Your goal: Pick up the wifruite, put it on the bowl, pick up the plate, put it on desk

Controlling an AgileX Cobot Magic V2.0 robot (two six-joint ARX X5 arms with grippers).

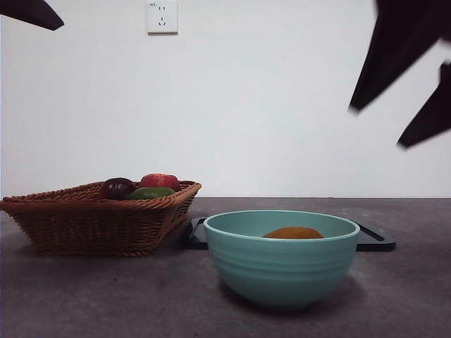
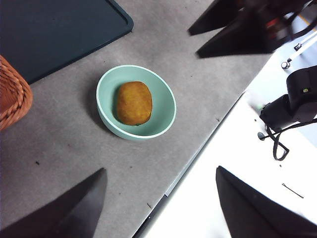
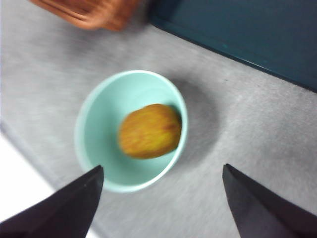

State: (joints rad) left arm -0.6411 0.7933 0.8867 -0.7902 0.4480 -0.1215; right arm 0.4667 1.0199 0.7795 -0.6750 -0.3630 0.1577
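White wall and a dark grey table [image 1: 84,296] fill the front view. On it sits a wicker basket [image 1: 99,218] of fruit, behind the teal bowl [image 1: 282,271] a dark flat plate [image 2: 54,29], and in the bowl the wifruite [image 1: 293,233]. Right gripper [image 3: 161,198] hangs above the bowl, jaws spread wide, grasping nothing. Left gripper [image 2: 161,198] hangs high, jaws likewise released.

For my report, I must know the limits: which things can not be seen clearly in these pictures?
- Wifruite: front view, bowl rim hides most.
- Dark tray: front view, bowl hides its middle.
- Basket: right wrist view, blurred, cut off.
- Basket fruits: front view, lower parts hidden.
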